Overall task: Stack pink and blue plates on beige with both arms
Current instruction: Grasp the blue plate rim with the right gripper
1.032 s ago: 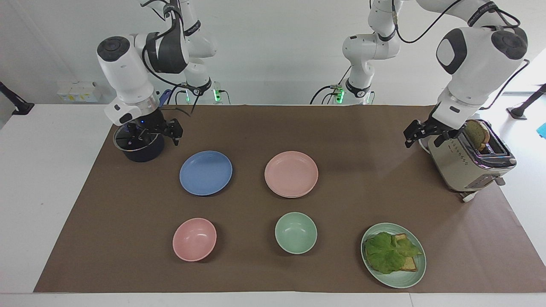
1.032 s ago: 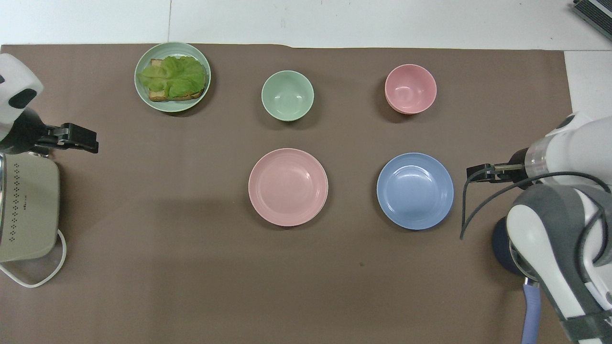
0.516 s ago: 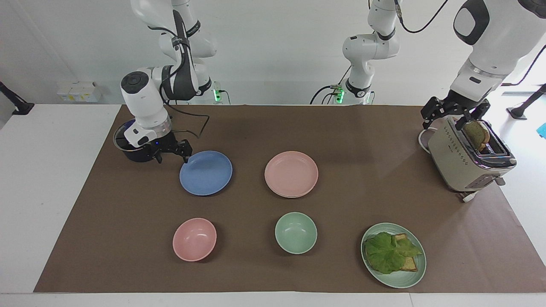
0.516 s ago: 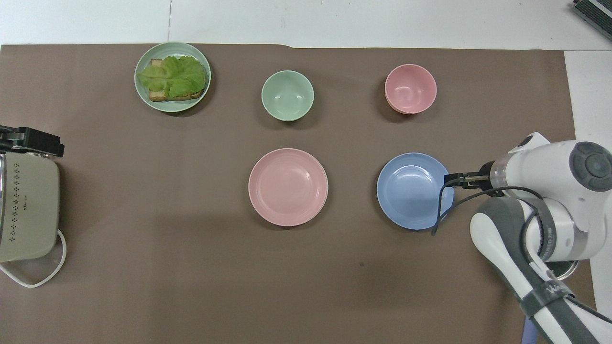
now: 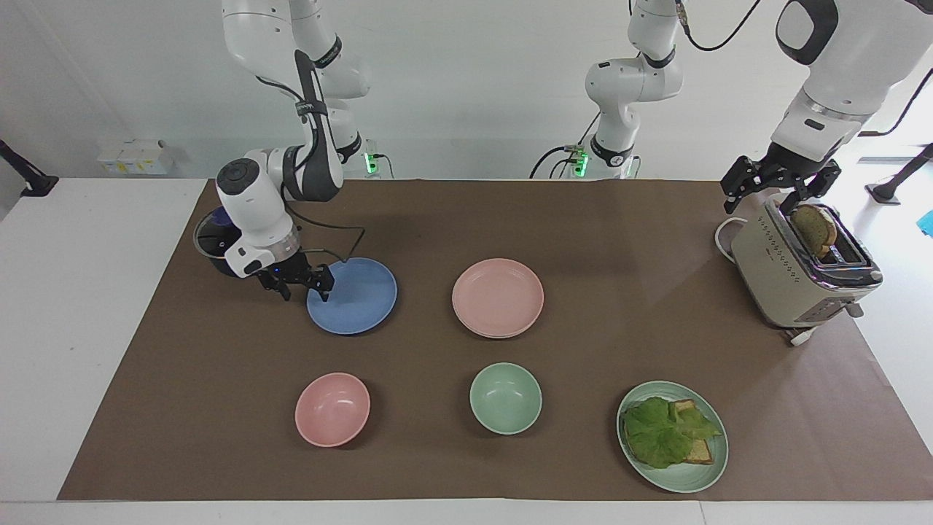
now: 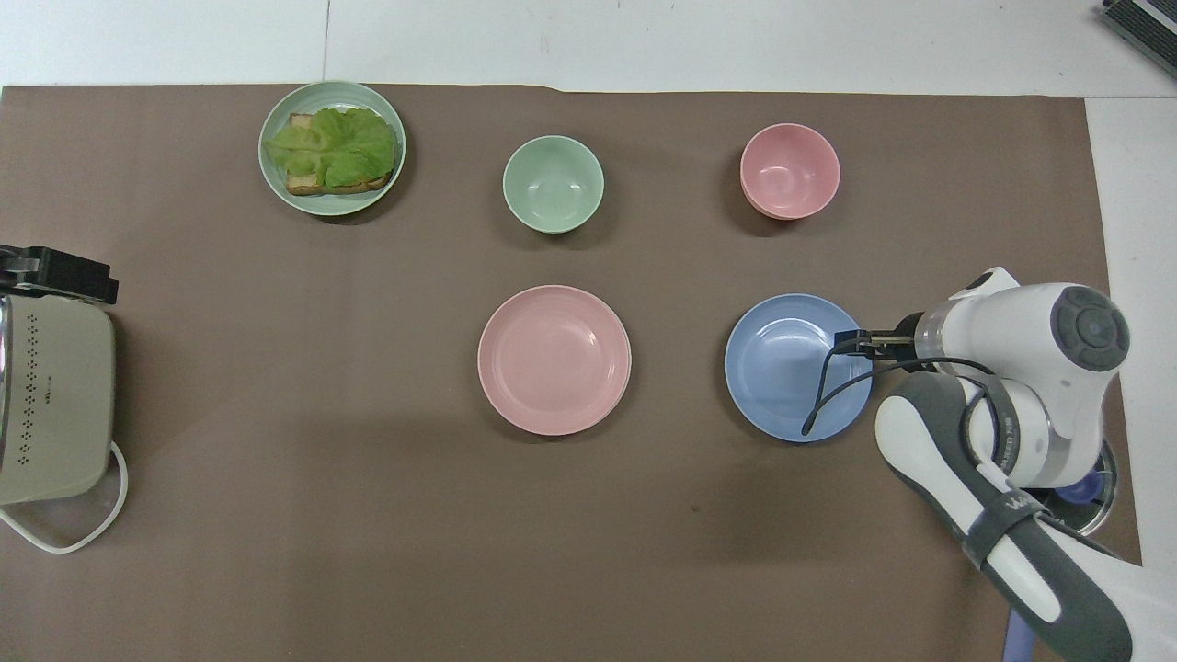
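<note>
Grabbing blue plate [image 5: 353, 295]: right claw [image 5: 305, 286] spread astride its rim, needs pinch, lift; left claw [image 5: 780, 186] spread, idle over toaster [image 5: 794, 277].

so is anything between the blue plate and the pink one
Nothing visible: only bare mat lies between the blue plate and the pink plate. The pink bowl and green bowl sit farther from the robots. The right tool is at the blue plate's rim.
</note>
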{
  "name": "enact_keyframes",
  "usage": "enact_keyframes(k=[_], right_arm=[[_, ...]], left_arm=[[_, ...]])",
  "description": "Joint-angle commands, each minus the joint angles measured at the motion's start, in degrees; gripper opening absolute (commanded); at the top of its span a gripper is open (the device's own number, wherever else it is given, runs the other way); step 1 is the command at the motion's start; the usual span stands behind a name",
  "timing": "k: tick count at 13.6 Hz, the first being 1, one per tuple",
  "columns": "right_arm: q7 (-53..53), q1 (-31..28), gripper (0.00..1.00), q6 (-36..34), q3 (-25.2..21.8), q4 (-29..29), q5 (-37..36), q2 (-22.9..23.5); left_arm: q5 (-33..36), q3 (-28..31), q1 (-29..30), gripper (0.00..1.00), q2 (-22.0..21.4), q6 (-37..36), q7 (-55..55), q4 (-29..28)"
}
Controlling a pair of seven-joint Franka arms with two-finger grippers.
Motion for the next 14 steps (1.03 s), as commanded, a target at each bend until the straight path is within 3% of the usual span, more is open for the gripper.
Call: enact_keyframes(k=[1,2,5,11,14], right_arm=[[0.4,-0.7,0.74,2.4,0.5,-1.6,1.7,0.3],[0.4,-0.8,0.59,2.4,0.5,-1.6,1.8,0.4],[0.2,-0.8,0.02,2.0,0.5,-1.3,4.2,0.0],[0.1,-0.9,0.0,1.2,0.5,-1.0,4.3,-1.9],[-0.1,0.0,0.0,-3.3,0.7,0.4,6.0,-5.5]], left_arm=[[1.0,-0.3,0.4,1.0,-0.3,-0.8,0.5,0.0],[1.0,-0.3,0.4,1.0,-0.3,-0.8,0.5,0.0],[1.0,-0.3,0.4,1.0,-0.3,-0.8,0.5,0.0],[1.0,-0.3,0.3,1.0,-0.3,-0.8,0.5,0.0],[1.0,-0.3,0.4,1.0,-0.3,-0.8,0.5,0.0]])
